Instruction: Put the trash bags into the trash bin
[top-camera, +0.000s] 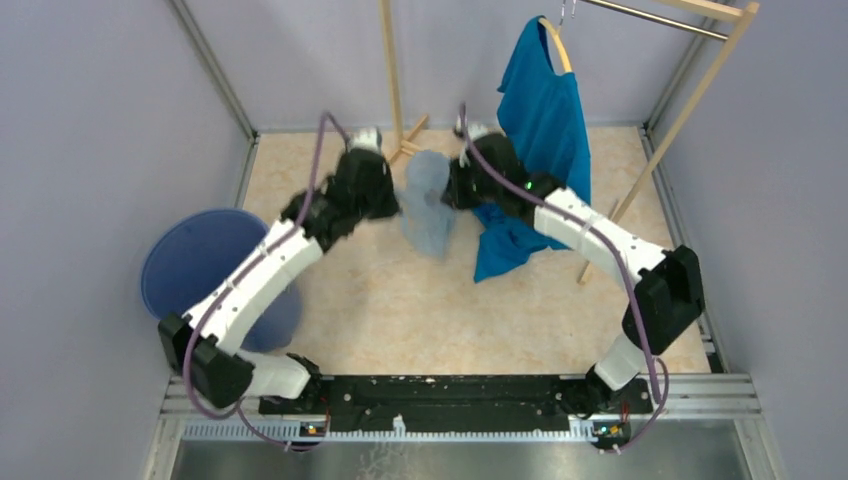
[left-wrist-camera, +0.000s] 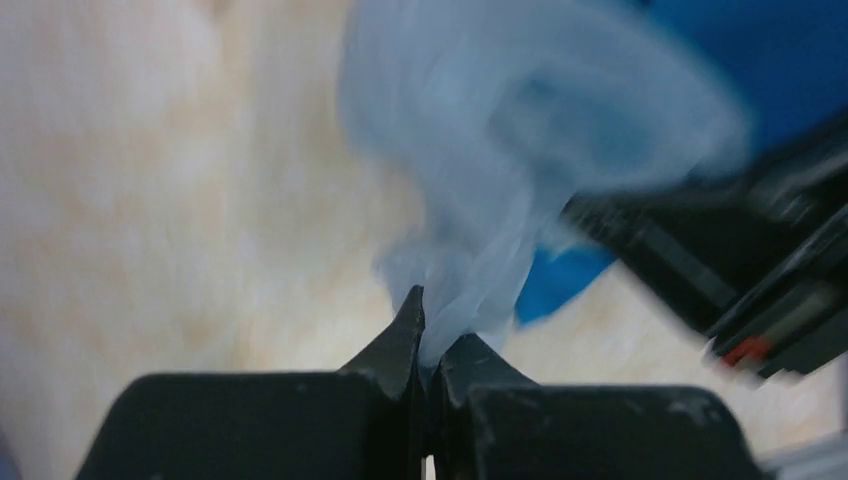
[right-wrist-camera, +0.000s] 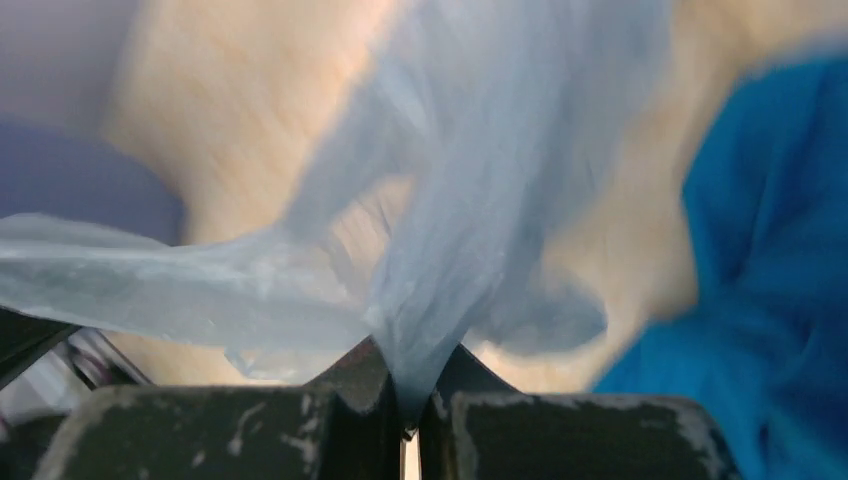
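You have a thin, translucent pale blue-grey plastic trash bag (top-camera: 428, 205), a round plastic trash bin (top-camera: 195, 258) in a deeper, duller blue, and a bright blue cloth T-shirt (top-camera: 545, 120). Your flat tabletop (top-camera: 420, 300) is peach-beige with faint marbled mottling. The jointed robot arms (top-camera: 265, 270) are white and black, and the plain enclosure walls (top-camera: 100, 120) are pale lilac.

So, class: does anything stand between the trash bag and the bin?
Nothing loose does. Only the left arm itself stretches between the trash bag and the bin; the blue T-shirt hangs on the other side.
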